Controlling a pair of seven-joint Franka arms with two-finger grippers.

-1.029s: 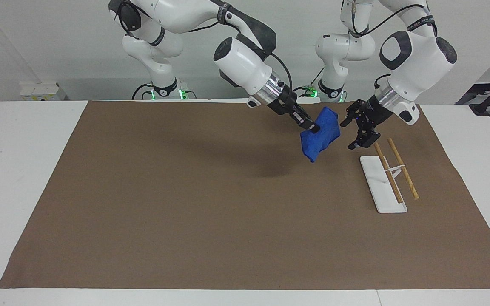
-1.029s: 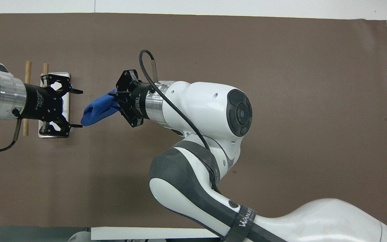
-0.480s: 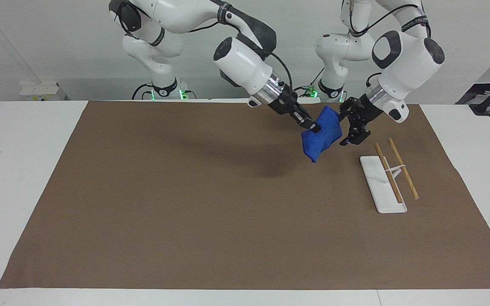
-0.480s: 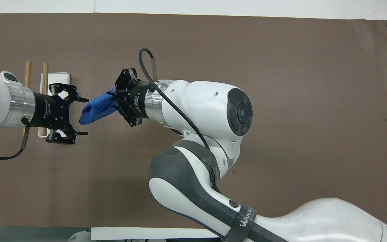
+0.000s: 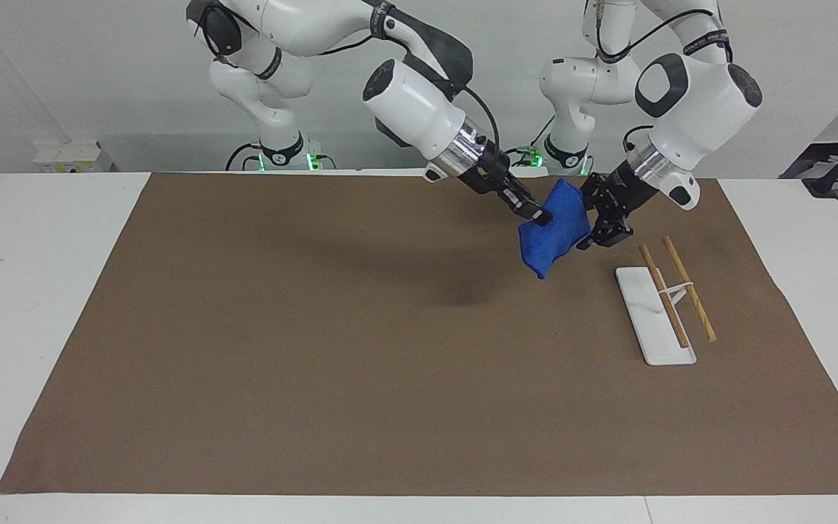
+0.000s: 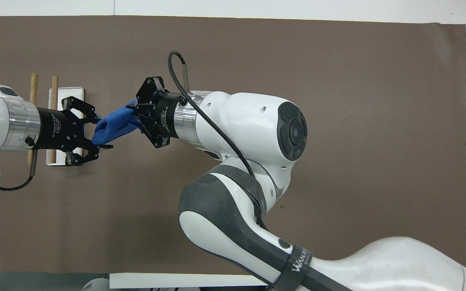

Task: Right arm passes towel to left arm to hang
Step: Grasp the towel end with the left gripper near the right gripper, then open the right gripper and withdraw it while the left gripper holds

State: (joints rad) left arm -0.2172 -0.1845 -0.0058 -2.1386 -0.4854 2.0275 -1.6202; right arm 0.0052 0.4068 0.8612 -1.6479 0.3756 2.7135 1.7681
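Note:
The blue towel [image 5: 551,239] hangs bunched in the air over the brown mat, also in the overhead view [image 6: 116,123]. My right gripper [image 5: 534,214], on the arm with the black lettered sleeve, is shut on one end of it [image 6: 135,118]. My left gripper [image 5: 588,224] is open, with its fingers on either side of the towel's free end [image 6: 101,133]. Whether the fingers touch the cloth I cannot tell.
A rack with a white base [image 5: 653,324] and two wooden rods [image 5: 689,290] stands on the mat [image 5: 317,327] toward the left arm's end, just below the left gripper. It also shows in the overhead view [image 6: 70,91].
My left gripper has moved from over the rack toward the towel and now has its fingers around the free end, with a narrower gap. The right gripper holds the towel nearly still.

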